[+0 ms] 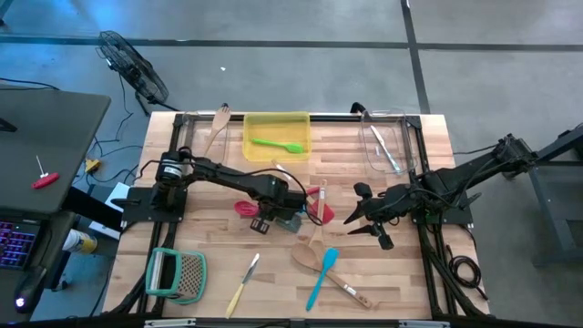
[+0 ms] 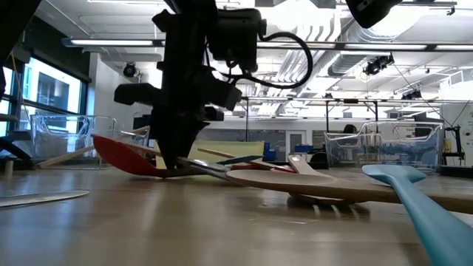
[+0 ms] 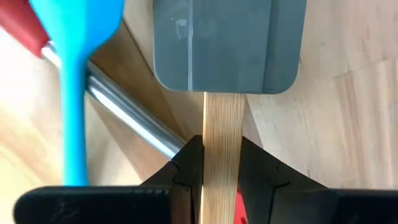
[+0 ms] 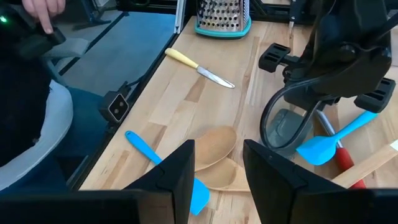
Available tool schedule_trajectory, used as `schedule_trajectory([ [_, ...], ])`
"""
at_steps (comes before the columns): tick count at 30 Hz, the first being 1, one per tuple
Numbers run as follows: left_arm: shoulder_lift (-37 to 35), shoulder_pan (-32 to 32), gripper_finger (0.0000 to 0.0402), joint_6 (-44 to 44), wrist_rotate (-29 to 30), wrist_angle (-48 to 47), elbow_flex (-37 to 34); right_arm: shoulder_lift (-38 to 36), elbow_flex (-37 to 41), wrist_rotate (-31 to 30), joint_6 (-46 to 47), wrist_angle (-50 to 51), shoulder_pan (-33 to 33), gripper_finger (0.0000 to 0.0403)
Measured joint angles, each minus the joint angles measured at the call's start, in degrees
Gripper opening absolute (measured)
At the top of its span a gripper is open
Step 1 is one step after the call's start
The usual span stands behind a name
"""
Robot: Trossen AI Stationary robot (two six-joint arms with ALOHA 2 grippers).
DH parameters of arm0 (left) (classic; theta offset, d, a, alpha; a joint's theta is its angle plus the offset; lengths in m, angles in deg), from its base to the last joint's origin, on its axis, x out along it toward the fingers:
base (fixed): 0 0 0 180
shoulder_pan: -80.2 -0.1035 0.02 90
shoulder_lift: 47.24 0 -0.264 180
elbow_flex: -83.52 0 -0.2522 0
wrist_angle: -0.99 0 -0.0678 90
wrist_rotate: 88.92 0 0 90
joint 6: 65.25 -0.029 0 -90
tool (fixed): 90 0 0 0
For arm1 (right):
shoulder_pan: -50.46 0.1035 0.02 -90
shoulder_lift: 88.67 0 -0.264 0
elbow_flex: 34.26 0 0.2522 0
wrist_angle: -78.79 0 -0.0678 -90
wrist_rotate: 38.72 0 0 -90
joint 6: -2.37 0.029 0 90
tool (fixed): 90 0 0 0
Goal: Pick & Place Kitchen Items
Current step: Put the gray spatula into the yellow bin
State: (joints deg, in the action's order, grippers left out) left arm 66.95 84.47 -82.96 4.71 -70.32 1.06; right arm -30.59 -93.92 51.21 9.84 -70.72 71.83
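My left gripper stands at the table's middle, shut on a grey spatula with a pale wooden handle. Beside it lie a blue spatula and a red-headed utensil with a metal shaft. My right gripper hovers open to the right of this pile, touching nothing. Two wooden spoons, another blue spatula and a yellow-handled knife lie flat on the near half of the table. A green spatula lies in a yellow tray. My left gripper pinches the grey spatula's wooden handle between its two fingers, just behind the grey blade. The fingers come from above, pointing down, and lie across the handle. In the low view the gripper reaches down to the pile on the table.
A clear bin with a utensil sits at the far right. A wooden spoon lies at the far left, a box grater at the near left. A person's hand shows beyond the table edge.
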Motion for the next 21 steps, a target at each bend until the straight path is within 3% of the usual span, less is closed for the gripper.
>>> schedule_trajectory([
  [21,-0.24,4.11,0.0069,0.68,5.70,-17.08,16.42,0.00,0.01,0.20,-0.19,0.17,0.00,0.0128],
])
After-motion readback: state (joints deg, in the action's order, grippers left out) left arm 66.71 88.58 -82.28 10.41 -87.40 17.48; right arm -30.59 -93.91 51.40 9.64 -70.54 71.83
